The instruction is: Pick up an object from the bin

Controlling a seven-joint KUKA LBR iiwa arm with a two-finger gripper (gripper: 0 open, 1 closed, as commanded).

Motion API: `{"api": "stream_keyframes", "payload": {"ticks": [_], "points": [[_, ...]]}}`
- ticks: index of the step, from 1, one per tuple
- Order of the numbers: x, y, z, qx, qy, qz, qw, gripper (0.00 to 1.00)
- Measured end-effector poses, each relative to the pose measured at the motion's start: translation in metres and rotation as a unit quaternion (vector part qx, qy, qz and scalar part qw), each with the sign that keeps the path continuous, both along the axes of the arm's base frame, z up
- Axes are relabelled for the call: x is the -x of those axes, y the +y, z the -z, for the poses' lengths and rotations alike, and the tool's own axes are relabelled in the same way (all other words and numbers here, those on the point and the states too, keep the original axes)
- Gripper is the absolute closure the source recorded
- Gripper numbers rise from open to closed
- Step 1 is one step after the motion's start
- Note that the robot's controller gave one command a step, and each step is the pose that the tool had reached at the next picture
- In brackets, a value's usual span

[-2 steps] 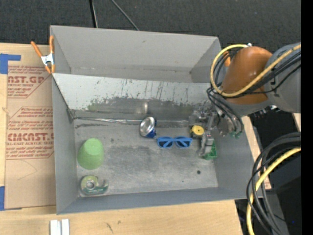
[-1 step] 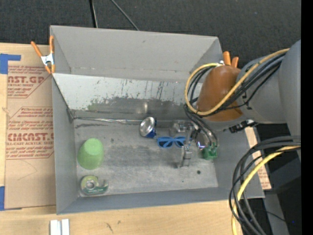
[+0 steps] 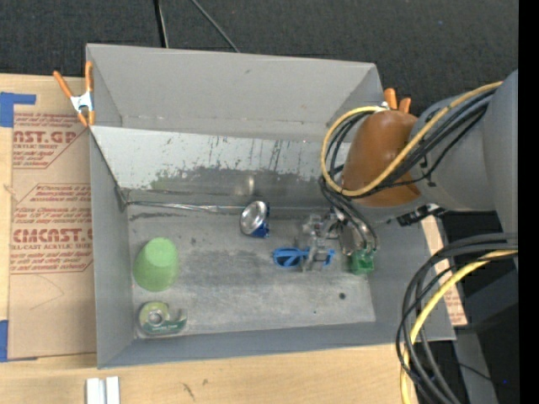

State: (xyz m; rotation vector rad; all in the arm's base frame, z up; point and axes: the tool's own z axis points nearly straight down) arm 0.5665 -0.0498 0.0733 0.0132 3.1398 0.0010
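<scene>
Arm (image 3: 493, 154) in from 3 o'clock, over the rim of the bin (image 3: 236, 91). On its wrist, an orange cover (image 3: 379, 158), at 1 o'clock from the gripper (image 3: 322, 244). Gripper down near the floor, at about 3 o'clock from the floor's middle. Cannot tell how far open it is, nor whether it has hold of anything.

Right at the gripper, perhaps touching it: a small blue thing (image 3: 290, 257), flat and of uneven shape, stretching toward 9 o'clock from the gripper. Just beside the gripper at 4 o'clock, close to the bin wall: a small dark green block (image 3: 362, 264).

At 10 o'clock from the gripper, near but apart: a can (image 3: 254, 219), blue with a silver end, lying on its side near the back wall.

Well apart, at 9 o'clock of the floor: a light green cup (image 3: 156, 264). Near it, at 8 o'clock, in the corner: a tape roll (image 3: 158, 318).
</scene>
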Motion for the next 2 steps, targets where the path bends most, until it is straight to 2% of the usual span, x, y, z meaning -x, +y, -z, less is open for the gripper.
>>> {"api": "stream_keyframes", "payload": {"ticks": [1, 2], "points": [[-0.004, -0.004, -0.127, 0.001, -0.0049, -0.008, 1.0000, 1.00], [-0.014, 0.001, -0.223, 0.001, -0.0042, -0.137, 0.9905, 1.00]]}}
